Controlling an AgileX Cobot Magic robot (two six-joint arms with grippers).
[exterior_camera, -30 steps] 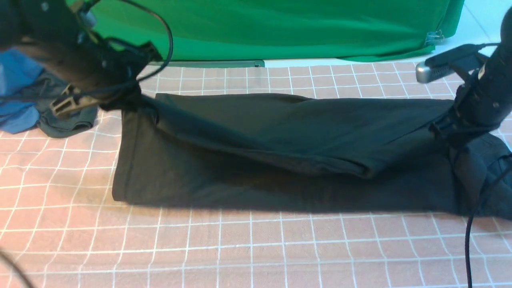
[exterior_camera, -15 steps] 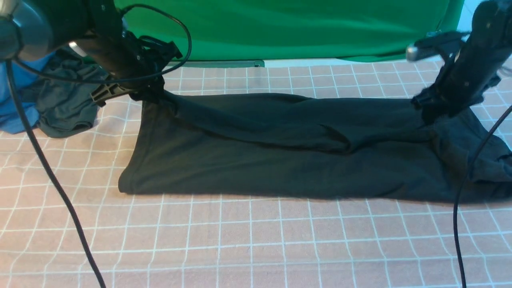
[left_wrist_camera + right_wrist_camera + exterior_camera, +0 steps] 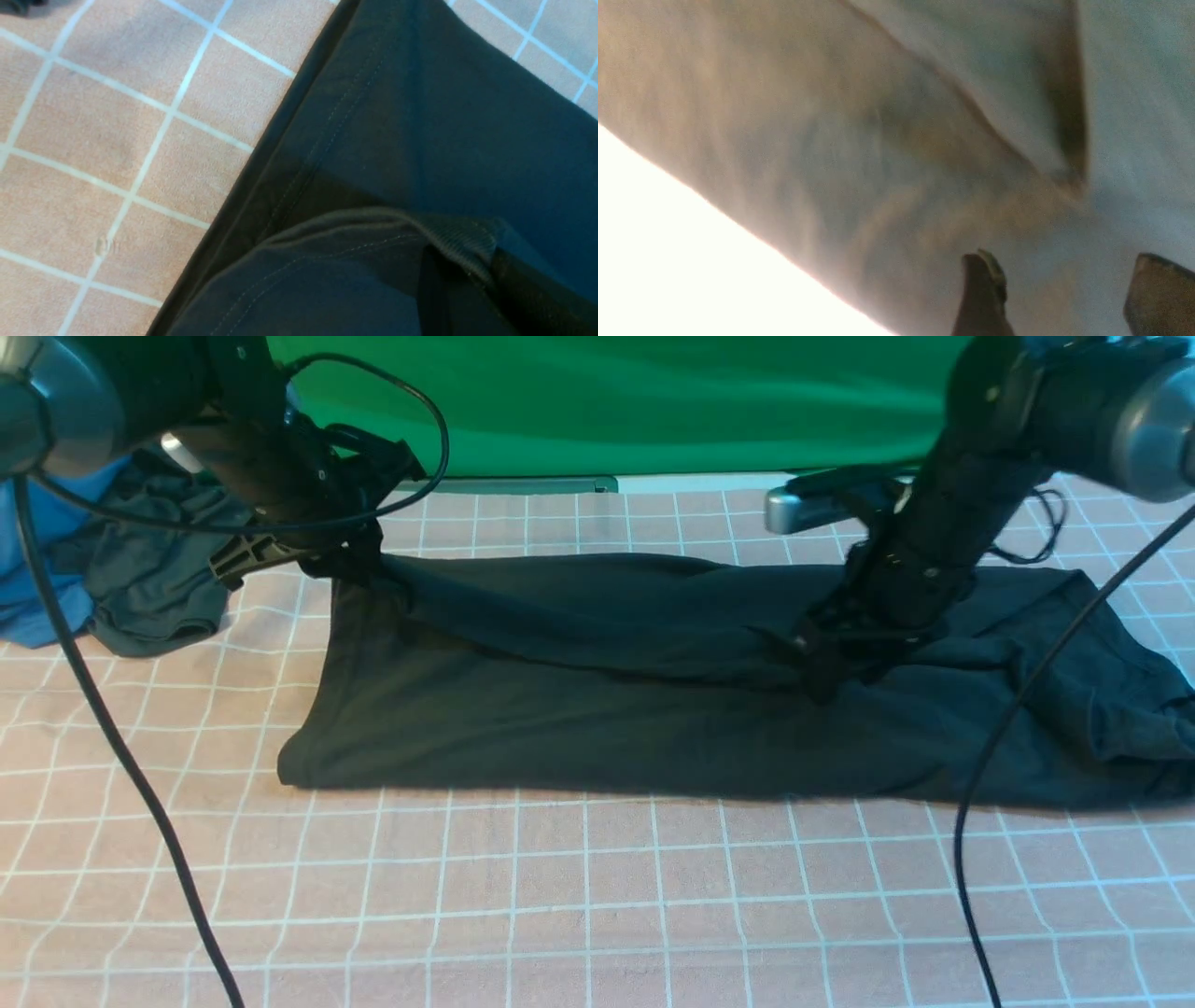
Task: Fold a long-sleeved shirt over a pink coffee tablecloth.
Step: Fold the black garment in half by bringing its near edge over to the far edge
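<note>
The long-sleeved shirt [image 3: 597,709] lies as a long black folded band across the pink coffee tablecloth [image 3: 597,896]. At the band's far left corner my left gripper [image 3: 359,560] is shut on a fold of the shirt. In the left wrist view a ribbed edge of the shirt [image 3: 420,116] is pinched in the left gripper [image 3: 467,275] over the tablecloth [image 3: 117,140]. My right gripper [image 3: 826,677] stands open just above the shirt, right of its middle. The right wrist view shows the right gripper [image 3: 1064,280] with fingers [image 3: 983,294] apart and only the shirt's washed-out fabric [image 3: 878,140] between them.
A dark grey garment [image 3: 154,583] and a blue garment [image 3: 37,607] lie bunched at the far left. The green backdrop [image 3: 653,401] hangs behind the table. Black cables [image 3: 121,756] trail from both arms across the front of the cloth.
The right gripper let go of the shirt's right end, opened and moved left to the shirt's middle. The released end now lies bunched. The left gripper shifted back, then stayed.
</note>
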